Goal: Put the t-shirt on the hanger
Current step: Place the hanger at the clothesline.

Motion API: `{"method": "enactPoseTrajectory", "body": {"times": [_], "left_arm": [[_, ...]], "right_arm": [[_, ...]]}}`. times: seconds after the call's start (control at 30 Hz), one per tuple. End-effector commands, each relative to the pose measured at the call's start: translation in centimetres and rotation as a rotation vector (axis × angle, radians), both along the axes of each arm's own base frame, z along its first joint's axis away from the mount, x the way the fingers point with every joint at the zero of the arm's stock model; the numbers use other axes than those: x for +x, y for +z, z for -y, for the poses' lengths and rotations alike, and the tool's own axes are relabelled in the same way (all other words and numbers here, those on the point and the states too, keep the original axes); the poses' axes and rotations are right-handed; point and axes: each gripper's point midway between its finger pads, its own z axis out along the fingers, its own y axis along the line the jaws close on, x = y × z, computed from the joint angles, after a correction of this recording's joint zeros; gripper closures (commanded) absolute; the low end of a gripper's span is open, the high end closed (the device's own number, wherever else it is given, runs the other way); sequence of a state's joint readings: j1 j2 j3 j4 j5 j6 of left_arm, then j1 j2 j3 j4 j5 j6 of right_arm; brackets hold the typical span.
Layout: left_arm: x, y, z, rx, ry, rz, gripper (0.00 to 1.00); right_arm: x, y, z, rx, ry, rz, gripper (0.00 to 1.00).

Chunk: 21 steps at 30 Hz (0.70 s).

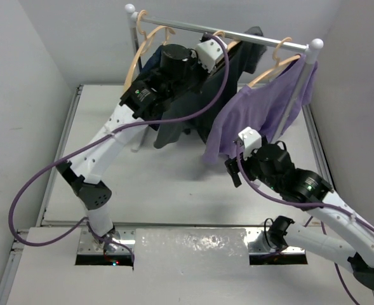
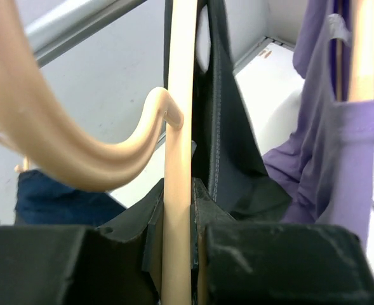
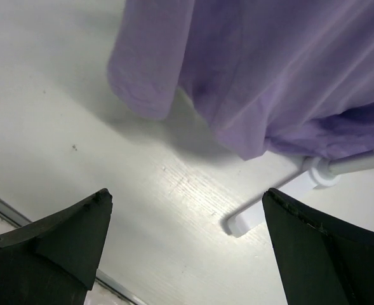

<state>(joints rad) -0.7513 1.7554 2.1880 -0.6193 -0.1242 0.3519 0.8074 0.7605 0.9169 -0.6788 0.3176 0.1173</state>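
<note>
Two pincers: left pincer (image 2: 177,254) tight on the hanger (image 2: 179,76) bearing the t-shirt (image 2: 231,152); right pincer (image 3: 187,241) spread over the table (image 3: 47,95).

No text, brand name or number can be read in any view. A small orange mark (image 2: 263,54) on the table (image 2: 272,89) is too blurred to make out.

Left arm (image 1: 142,95) up at rail (image 1: 187,27), against t-shirt (image 1: 174,133); lilac shirt (image 1: 256,111) alongside.

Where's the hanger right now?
Left wrist view: the hanger stands upright, clamped in the left gripper, with the t-shirt hanging right of it, between the navy garment and lilac shirt.
</note>
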Motion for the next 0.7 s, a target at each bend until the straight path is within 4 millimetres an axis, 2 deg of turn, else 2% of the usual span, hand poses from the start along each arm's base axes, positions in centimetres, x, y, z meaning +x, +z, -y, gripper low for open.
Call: {"method": "enactPoseTrajectory", "body": {"times": [0.0,0.03,0.07,0.1,0.13,0.23,0.27,0.33,0.37,0.5,0.67], "left_arm": [[1.0,2.7,0.7,-0.056,0.036,0.086,1.00],[0.7,3.0,1.5,-0.064,0.024,0.093,1.00],[1.3,2.6,2.4,-0.066,0.025,0.097,1.00],[1.4,3.0,2.9,-0.077,0.029,0.108,1.00],[1.8,3.6,4.0,-0.094,0.030,0.133,1.00],[2.1,3.9,5.7,-0.079,0.042,0.178,1.00],[2.8,2.9,6.4,-0.072,0.045,0.170,1.00],[3.5,1.9,7.0,-0.074,0.059,0.156,1.00],[3.6,2.0,7.0,-0.085,0.066,0.157,1.00],[4.1,2.9,7.3,-0.122,0.094,0.183,1.00],[4.4,4.3,7.2,-0.160,0.116,0.219,1.00]], "right_arm": [[0.5,-0.1,-1.0,0.047,-0.015,-0.013,0.01],[0.5,-0.3,-1.1,0.050,-0.015,-0.013,0.01],[0.5,-0.4,-1.1,0.050,-0.013,-0.010,0.01],[0.7,-0.2,-1.1,0.061,-0.016,0.004,0.01],[0.7,-0.8,-1.1,0.057,-0.017,0.000,0.01],[0.7,-1.3,-1.3,0.065,-0.020,-0.008,0.01],[0.6,-1.5,-1.3,0.068,-0.024,-0.014,0.01],[0.4,-2.0,-1.4,0.081,-0.025,-0.033,0.01],[0.3,-2.1,-1.6,0.093,-0.023,-0.038,0.01],[-0.4,-3.8,-2.0,0.120,-0.009,-0.084,0.01],[-0.8,-4.4,-2.2,0.142,-0.006,-0.107,0.02]]}}
